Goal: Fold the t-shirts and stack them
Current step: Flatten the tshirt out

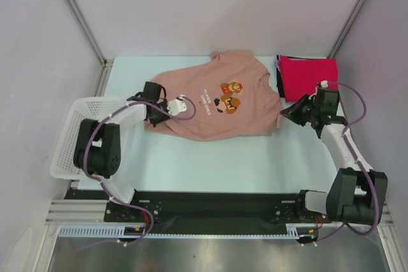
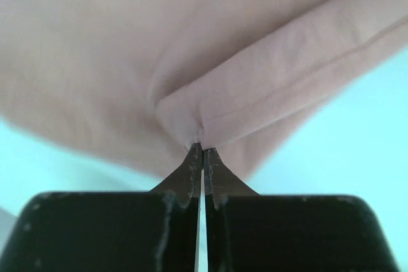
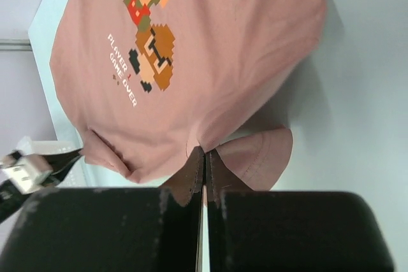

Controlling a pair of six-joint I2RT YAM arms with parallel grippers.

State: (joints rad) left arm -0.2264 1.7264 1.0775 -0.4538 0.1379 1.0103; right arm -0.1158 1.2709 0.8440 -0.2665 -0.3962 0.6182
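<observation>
Both the left fingers (image 2: 203,156) and right fingers (image 3: 204,157) clamp tight on the pink t-shirt (image 1: 210,109)

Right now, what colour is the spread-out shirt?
Dusty pink shirt, with a pixel-character print; the right wrist view shows it best.

table (image 1: 255,164) open near, basket (image 1: 64,141) left (stack (image 1: 309,74) right)

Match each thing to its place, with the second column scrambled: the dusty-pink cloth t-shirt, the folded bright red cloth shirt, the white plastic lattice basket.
Things
1. dusty-pink cloth t-shirt
2. folded bright red cloth shirt
3. white plastic lattice basket

Places
A. far right corner of the table
B. left edge of the table, beside the left arm
C. spread open across the middle of the table

Pairs: 1-C, 2-A, 3-B
</observation>
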